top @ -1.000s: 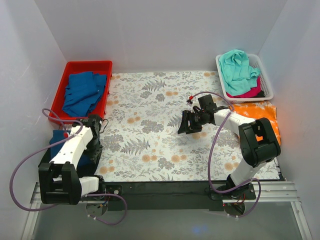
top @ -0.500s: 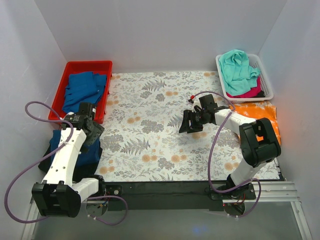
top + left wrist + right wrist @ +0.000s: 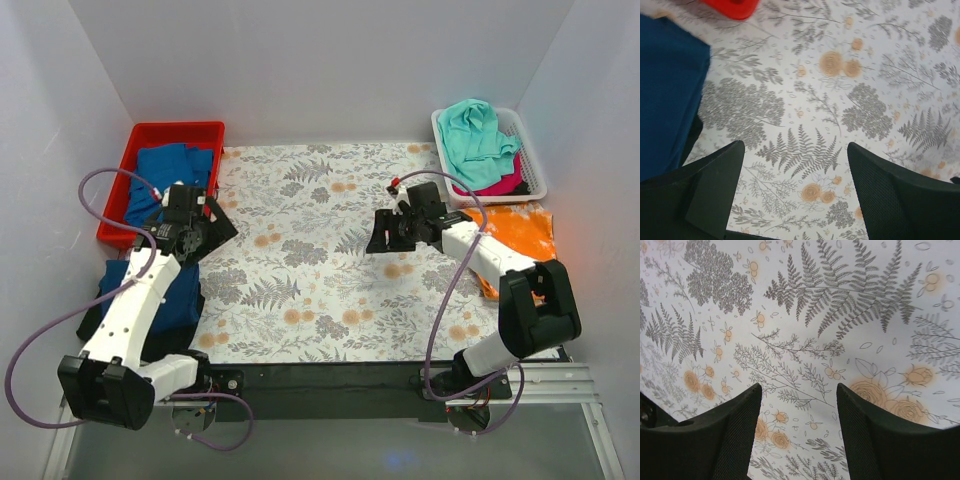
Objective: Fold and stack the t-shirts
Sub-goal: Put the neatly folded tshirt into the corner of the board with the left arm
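Spanning the white-walled booth (image 3: pixel 320 70), fern-print tablecloth (image 3: pixel 300 290) beneath left claw (image 3: pixel 794 150) and right claw (image 3: pixel 798 390), both agape

pink tee (image 3: pixel 500 185) mostly under teal tee (image 3: pixel 472 135), navy tee (image 3: pixel 183 305) part. hidden

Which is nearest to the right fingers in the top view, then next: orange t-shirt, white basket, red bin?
1. The orange t-shirt, just right of the right fingers, and the white basket, behind and to the right: too close to call.
2. The red bin, far left: plainly farthest.
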You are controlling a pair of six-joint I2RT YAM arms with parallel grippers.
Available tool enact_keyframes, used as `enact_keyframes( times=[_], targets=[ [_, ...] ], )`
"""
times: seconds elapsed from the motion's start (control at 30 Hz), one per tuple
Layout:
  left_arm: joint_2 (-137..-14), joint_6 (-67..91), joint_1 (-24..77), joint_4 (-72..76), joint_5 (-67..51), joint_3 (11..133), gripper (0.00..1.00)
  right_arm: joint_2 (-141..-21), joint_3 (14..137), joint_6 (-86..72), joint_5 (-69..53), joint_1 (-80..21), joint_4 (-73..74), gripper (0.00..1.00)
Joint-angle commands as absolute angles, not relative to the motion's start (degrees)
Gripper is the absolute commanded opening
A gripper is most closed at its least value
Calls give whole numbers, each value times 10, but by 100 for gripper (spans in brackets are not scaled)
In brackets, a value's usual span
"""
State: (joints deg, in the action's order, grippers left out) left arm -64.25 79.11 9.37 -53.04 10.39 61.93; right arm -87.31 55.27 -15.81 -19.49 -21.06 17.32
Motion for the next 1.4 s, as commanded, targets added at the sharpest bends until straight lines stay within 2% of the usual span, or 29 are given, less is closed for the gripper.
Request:
enact_keyframes(
  times=[0.0,0.13,0.33,0.7,1.37],
  targets=[
    [-671,744,147,-461,75,651,83,-829,553,-144,-130,-209,192,67],
    [-728,737,259,-431,118,685,83,-785,550,-143,-78,-210,204,68],
    [-822,729,354,-387,154,728,84,-721,531,-141,-3,-210,214,68],
    [-834,729,374,-307,177,706,85,-624,511,-126,62,-210,218,72],
    [-830,710,378,-316,179,679,86,-597,507,-126,83,-210,231,73]
  ],
)
